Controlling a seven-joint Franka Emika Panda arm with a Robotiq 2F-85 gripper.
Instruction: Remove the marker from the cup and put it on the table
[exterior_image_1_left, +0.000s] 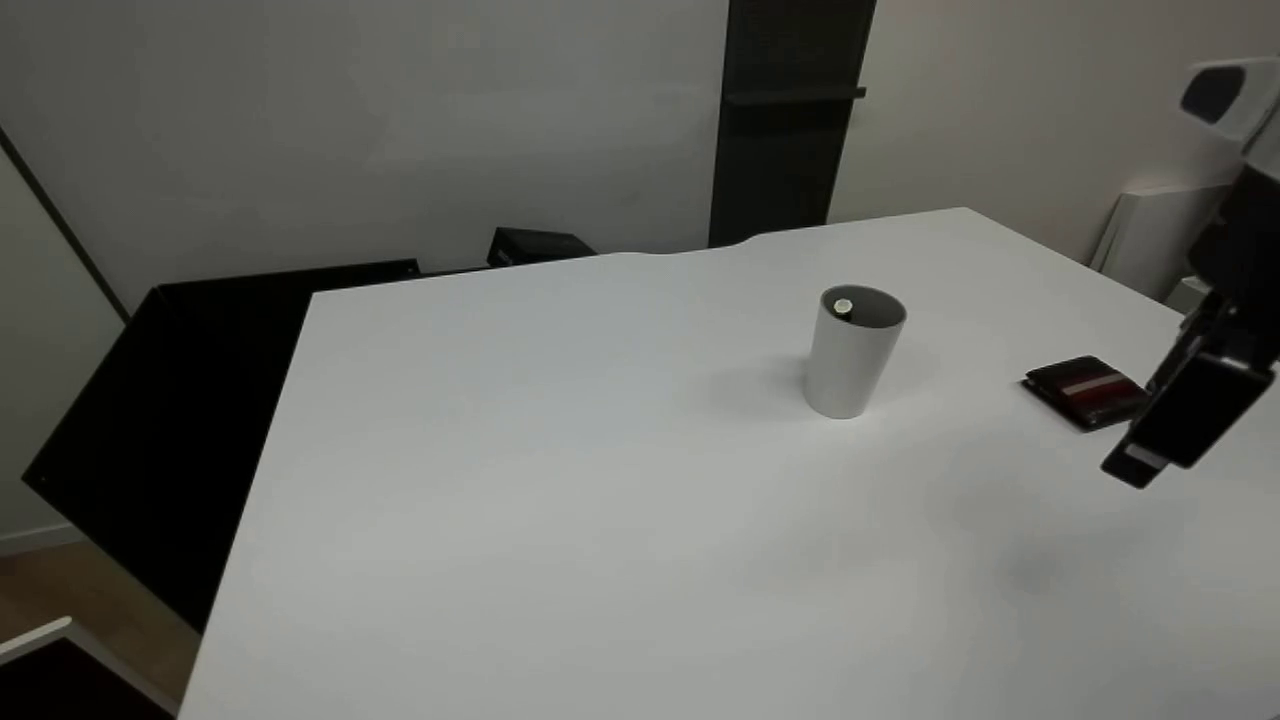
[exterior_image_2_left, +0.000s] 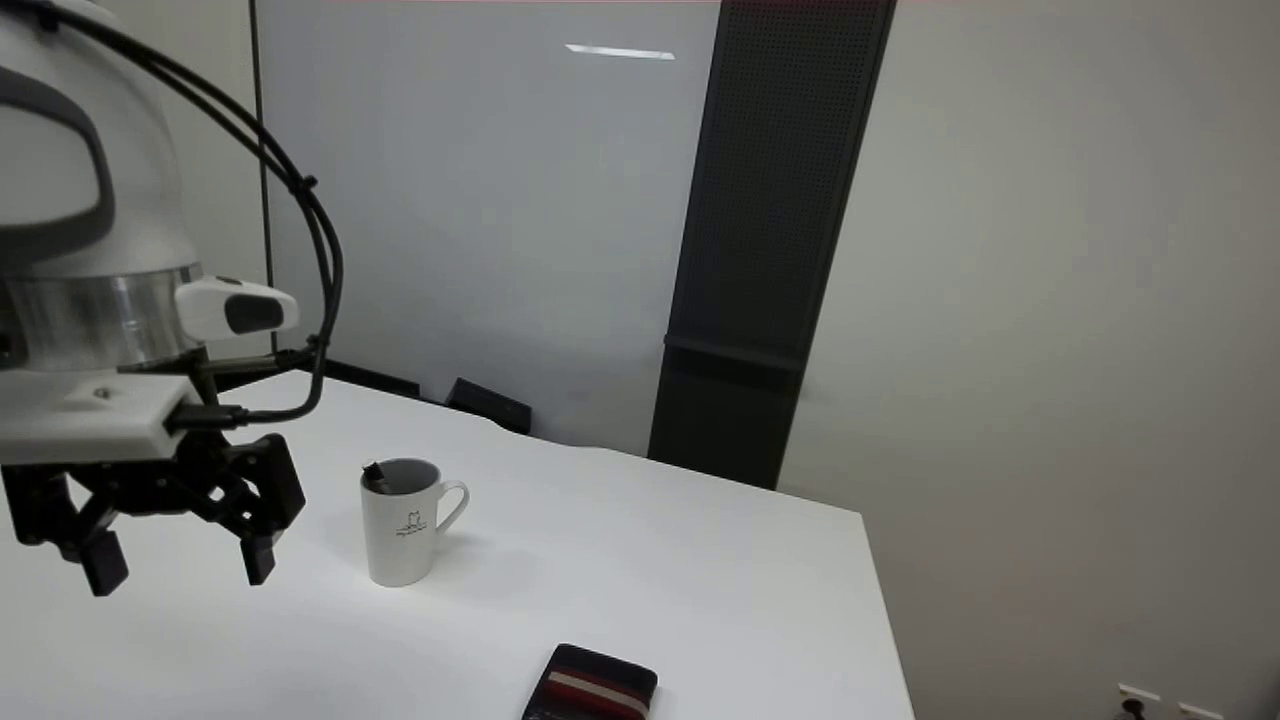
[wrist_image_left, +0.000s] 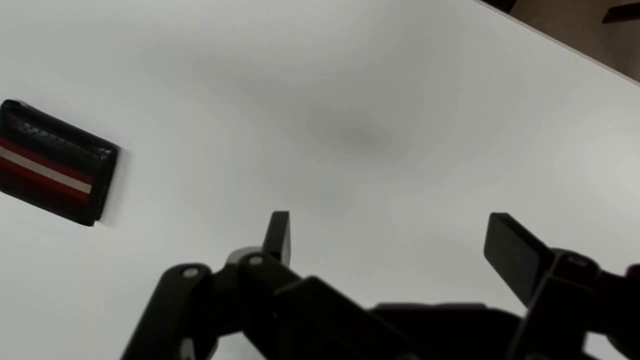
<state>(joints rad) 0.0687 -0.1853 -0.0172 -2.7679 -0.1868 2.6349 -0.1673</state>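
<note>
We observe the gripper (exterior_image_2_left: 181, 568), jaws spread; below it, the table (exterior_image_1_left: 600, 470); apart from it, the cup (exterior_image_2_left: 398, 545) containing the marker (exterior_image_2_left: 376, 478).

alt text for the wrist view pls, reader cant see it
Open jaws with nothing between them jut in from the bottom, over a white table. A black, wallet-like item with red and pale stripes lies at the left edge of the frame; past the table's edge, upper right, a patch of floor shows. The cup and marker do not show here.
</note>
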